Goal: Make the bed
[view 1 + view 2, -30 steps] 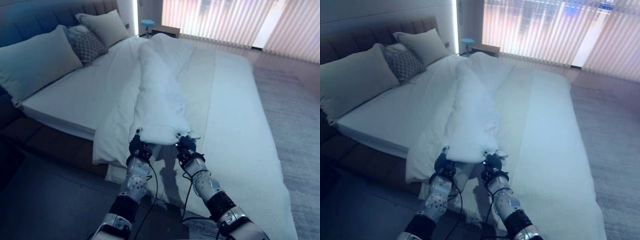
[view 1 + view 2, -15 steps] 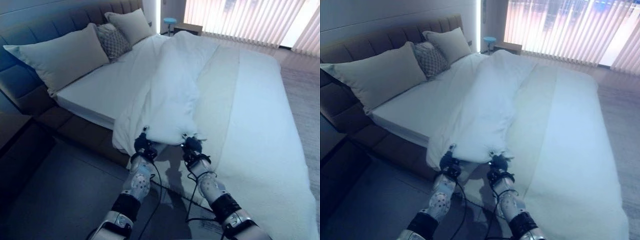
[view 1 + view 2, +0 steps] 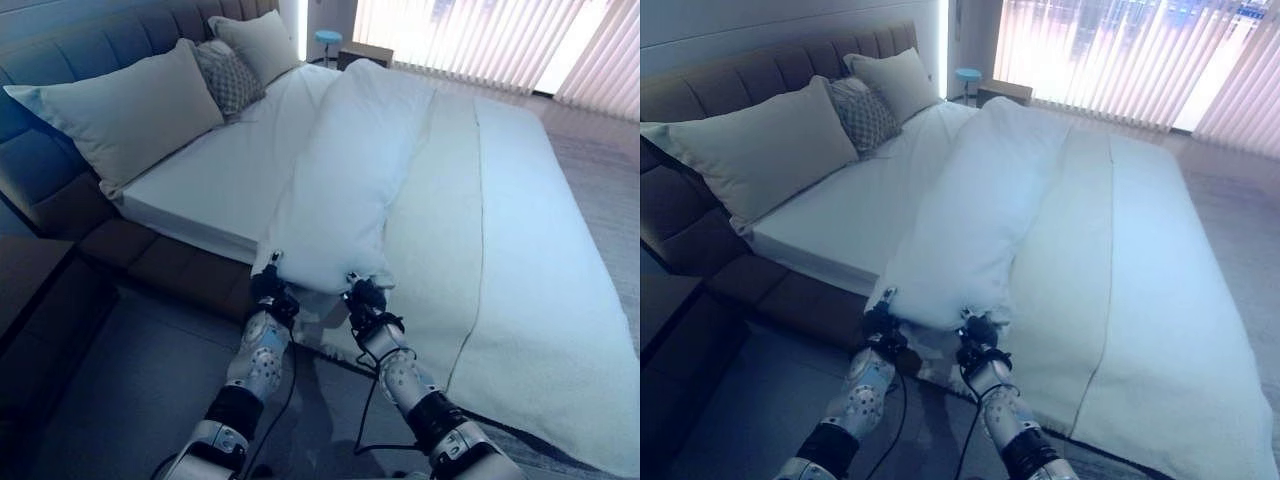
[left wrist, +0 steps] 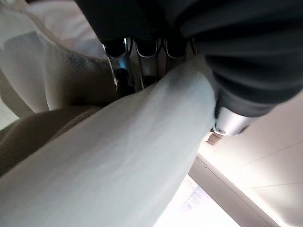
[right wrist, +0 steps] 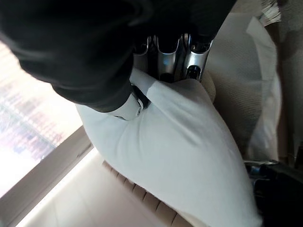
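The left hand and the right hand are each pinching the near edge of the white blanket. The blanket is lying folded in a long strip down the bed, beside three pillows by the headboard.

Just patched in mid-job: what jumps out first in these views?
The white duvet, bunched into a long ridge down the middle of the bed, with bare sheet on the headboard side. At its near end the left hand and right hand each grip the edge, fingers curled round the cloth. Three pillows lean on the headboard.
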Motion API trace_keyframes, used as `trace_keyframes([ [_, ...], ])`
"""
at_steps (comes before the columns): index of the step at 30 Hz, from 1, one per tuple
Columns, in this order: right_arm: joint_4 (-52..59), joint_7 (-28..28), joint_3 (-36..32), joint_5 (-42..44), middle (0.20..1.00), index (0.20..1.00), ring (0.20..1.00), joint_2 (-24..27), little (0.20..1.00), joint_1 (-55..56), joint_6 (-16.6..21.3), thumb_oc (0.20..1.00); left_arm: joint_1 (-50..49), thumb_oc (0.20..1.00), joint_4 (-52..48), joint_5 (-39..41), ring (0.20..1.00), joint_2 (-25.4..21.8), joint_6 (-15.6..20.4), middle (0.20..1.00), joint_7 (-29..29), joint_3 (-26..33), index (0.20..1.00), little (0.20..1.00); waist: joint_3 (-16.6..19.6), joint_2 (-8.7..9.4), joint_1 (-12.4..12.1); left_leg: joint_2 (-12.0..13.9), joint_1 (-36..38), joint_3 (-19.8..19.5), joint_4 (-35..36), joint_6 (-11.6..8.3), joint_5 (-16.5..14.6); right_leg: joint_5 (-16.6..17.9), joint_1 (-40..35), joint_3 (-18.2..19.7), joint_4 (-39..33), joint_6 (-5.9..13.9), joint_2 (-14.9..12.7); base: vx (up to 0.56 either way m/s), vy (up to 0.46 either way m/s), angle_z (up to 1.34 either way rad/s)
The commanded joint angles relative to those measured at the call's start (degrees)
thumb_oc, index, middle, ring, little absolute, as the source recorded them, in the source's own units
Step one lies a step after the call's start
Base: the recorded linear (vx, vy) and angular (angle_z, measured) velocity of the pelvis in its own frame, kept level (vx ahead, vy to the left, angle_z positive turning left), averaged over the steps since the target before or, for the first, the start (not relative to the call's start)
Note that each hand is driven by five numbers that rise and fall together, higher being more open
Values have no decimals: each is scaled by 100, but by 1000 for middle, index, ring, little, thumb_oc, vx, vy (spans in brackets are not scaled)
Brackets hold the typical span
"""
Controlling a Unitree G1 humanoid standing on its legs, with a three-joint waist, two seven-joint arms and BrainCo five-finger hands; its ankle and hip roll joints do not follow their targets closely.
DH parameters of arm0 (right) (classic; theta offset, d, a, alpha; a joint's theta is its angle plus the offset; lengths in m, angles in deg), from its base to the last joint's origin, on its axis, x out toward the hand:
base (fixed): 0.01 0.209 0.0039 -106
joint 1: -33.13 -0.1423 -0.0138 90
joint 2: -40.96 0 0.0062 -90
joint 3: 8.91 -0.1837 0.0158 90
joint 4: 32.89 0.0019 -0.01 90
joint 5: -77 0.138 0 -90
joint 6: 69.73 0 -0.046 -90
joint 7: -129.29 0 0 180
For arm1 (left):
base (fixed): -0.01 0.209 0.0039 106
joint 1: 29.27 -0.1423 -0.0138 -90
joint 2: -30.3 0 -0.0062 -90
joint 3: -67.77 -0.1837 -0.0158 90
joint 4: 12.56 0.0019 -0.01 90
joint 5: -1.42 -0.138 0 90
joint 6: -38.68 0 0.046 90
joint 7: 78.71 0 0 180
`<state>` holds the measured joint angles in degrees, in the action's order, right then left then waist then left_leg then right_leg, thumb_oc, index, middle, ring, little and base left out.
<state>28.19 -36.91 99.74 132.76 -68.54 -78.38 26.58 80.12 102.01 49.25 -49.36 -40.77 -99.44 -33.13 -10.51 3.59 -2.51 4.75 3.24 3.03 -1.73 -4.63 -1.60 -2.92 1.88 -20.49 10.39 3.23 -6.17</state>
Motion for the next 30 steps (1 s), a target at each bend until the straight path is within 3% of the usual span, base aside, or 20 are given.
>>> trace_keyframes([
  [1,86,40,-512,115,200,200,200,881,200,393,594,200,97,200,-787,-408,200,-842,875,200,-219,1083,200,200,395,-89,-75,-756,21,143,610,21,314,48,-115,580,-408,140,600,13,222,5],
  [6,241,179,-683,148,200,200,200,1050,200,586,730,200,225,200,-601,-548,200,-723,770,200,-216,933,200,200,470,-87,175,-1001,-67,-68,443,66,255,184,-341,893,-900,-3,683,22,131,51],
  [7,319,208,-704,115,200,200,200,1108,200,680,743,200,193,200,-620,-590,200,-708,731,200,-161,905,200,200,398,-80,205,-1081,-255,-79,-373,-55,49,201,-486,928,-1000,-20,603,0,48,80],
  [8,324,211,-703,114,200,200,200,1108,200,683,742,200,191,200,-620,-591,200,-707,730,200,-161,905,200,200,399,-82,209,-1078,-277,-82,-414,-56,29,205,-488,923,-1007,-21,605,-51,146,75],
  [9,365,190,-627,4,200,200,200,1221,200,671,698,200,199,200,-655,-691,200,-730,723,200,-196,901,200,200,233,-98,129,-1163,-710,-326,-1367,-310,275,187,-559,1117,-953,-77,558,-69,156,51],
  [10,393,203,-650,-19,200,200,200,1253,200,635,686,200,207,200,-671,-684,200,-722,745,200,-229,914,200,200,197,-110,112,-1059,-811,-367,-1473,-368,320,202,-575,1150,-956,-56,501,-68,156,45],
  [11,394,204,-651,-20,200,200,200,1254,200,633,685,200,209,200,-671,-685,200,-720,746,200,-230,914,200,200,193,-114,108,-1054,-815,-365,-1487,-370,311,203,-577,1152,-957,-57,505,24,186,11],
  [12,433,244,-670,-14,200,200,200,1290,200,488,691,200,292,200,-689,-732,200,-816,735,200,-298,930,200,200,233,-69,96,-622,-785,-332,-1331,-163,52,216,-614,1237,-1012,45,355,69,184,-19],
  [13,450,255,-682,-12,200,200,200,1322,200,408,695,200,355,200,-707,-781,200,-897,734,200,-309,916,200,200,298,-44,94,-533,-754,-367,-1163,-70,-49,210,-599,1258,-1045,84,292,74,185,-35],
  [14,446,255,-684,-11,200,200,200,1321,200,404,695,200,359,200,-705,-782,200,-899,734,200,-310,915,200,200,294,-41,88,-533,-742,-362,-1152,-68,-50,206,-604,1263,-1045,86,291,141,243,-44],
  [15,492,295,-667,-24,200,200,200,1420,200,77,707,200,577,200,-783,-931,200,-1141,719,200,-425,868,200,200,421,-96,46,-270,-645,-712,-728,-85,77,110,-606,1368,-1022,158,201,115,183,-39],
  [16,487,294,-670,-23,200,200,200,1420,200,66,707,200,586,200,-780,-933,200,-1142,719,200,-428,869,200,200,417,-93,52,-270,-627,-719,-686,-89,100,104,-603,1361,-1014,155,200,205,429,-38],
  [17,687,334,-674,-50,200,200,200,1593,200,-310,695,200,990,200,-793,-1092,200,-1430,660,200,-591,779,200,200,488,-237,93,-119,-376,-745,-210,-102,119,8,-595,1366,-920,244,90,88,244,-13],
  [19,869,319,-751,-158,200,200,200,1716,200,-394,709,200,1362,200,-781,-1303,200,-1629,636,200,-604,689,200,200,547,-298,169,-116,-264,-635,13,-101,142,20,-627,1298,-899,317,-2,134,389,1],
  [20,1299,347,-862,-273,200,200,200,1811,200,-566,841,200,1715,200,-1115,-1663,200,-1966,702,200,-618,574,200,200,521,-323,191,-299,-262,-668,-101,-25,53,66,-574,1273,-736,368,-210,113,387,12],
  [21,1302,350,-865,-276,200,200,200,1808,200,-573,840,200,1721,200,-1118,-1666,200,-1969,699,200,-622,574,200,200,523,-315,192,-308,-285,-668,-104,-19,73,85,-556,1273,-740,372,-218,101,362,22],
  [25,2403,14,-1239,-985,200,200,200,1837,200,-771,1264,200,1695,200,-2512,-3141,200,-2766,1052,200,-946,1263,200,200,487,-378,72,-567,-134,-250,-46,242,-148,280,-307,1269,-377,479,-541,117,356,-7],
  [28,2759,-38,-1395,-1265,200,200,200,1792,200,-607,1407,200,1363,200,-3032,-3770,200,-2812,1009,200,-1152,1629,200,200,492,-408,-50,-570,-59,-21,63,261,-163,323,-227,951,-274,481,-646,83,234,-74],
  [29,2969,-137,-1506,-1405,200,200,200,1772,200,-302,1479,200,984,200,-3383,-4063,200,-2696,1057,200,-1219,1953,200,200,467,-404,-143,-602,-22,101,174,271,-159,290,-211,551,-164,459,-642,55,131,-70],
  [30,2992,-136,-1489,-1411,200,200,200,1775,200,-261,1474,200,921,200,-3435,-4073,200,-2669,1039,200,-1213,1974,200,200,492,-417,-132,-603,-8,97,196,271,-151,279,-211,548,-151,459,-644,90,171,-38],
])
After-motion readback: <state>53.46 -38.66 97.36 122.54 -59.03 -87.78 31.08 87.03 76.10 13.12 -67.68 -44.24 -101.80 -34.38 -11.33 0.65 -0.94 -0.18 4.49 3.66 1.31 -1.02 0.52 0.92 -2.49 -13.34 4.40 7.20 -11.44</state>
